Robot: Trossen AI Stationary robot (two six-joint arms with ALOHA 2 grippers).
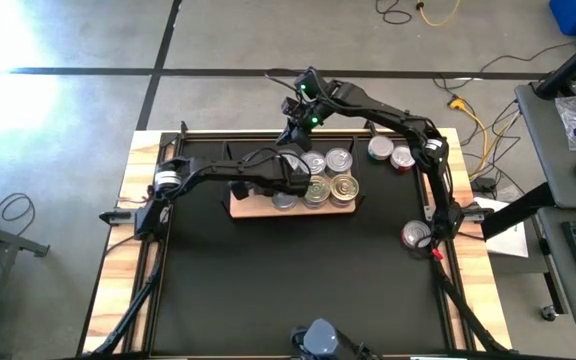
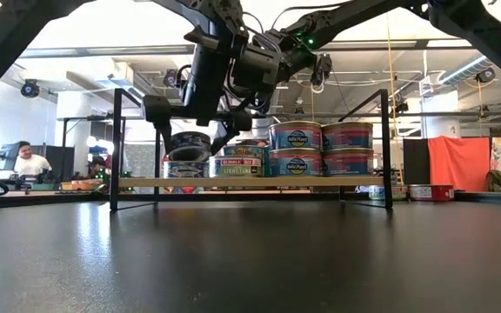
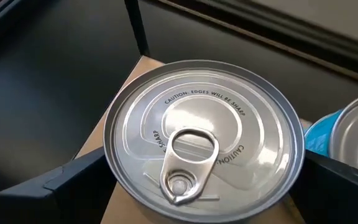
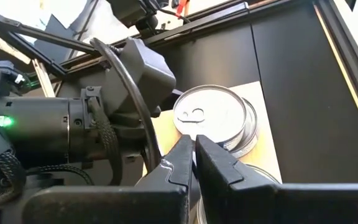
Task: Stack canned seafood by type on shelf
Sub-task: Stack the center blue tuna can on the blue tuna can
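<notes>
The left gripper [image 2: 190, 130] is seen poised over the left end of the shelf [image 2: 250, 183], its fingers [image 3: 73, 180] closed on either side of a silver-topped can [image 3: 201, 137] — clamping, not released, by the look of it. In the low view that can [image 2: 190, 145] is held over a lower tin, and it looks slightly tilted; it is not yet seated flat. To its right on the shelf, more canned seafood is already stacked two high [image 2: 320, 149]. The right gripper [image 4: 194, 152] is held above the back of the shelf, its jaws pinched shut on nothing. Loose tins [image 1: 390, 153] are left on the mat beyond the shelf's right end. The risk now: if the can is lowered off-centre, the rim could be clipped and the fresh stack toppled, perhaps off the shelf's edge
</notes>
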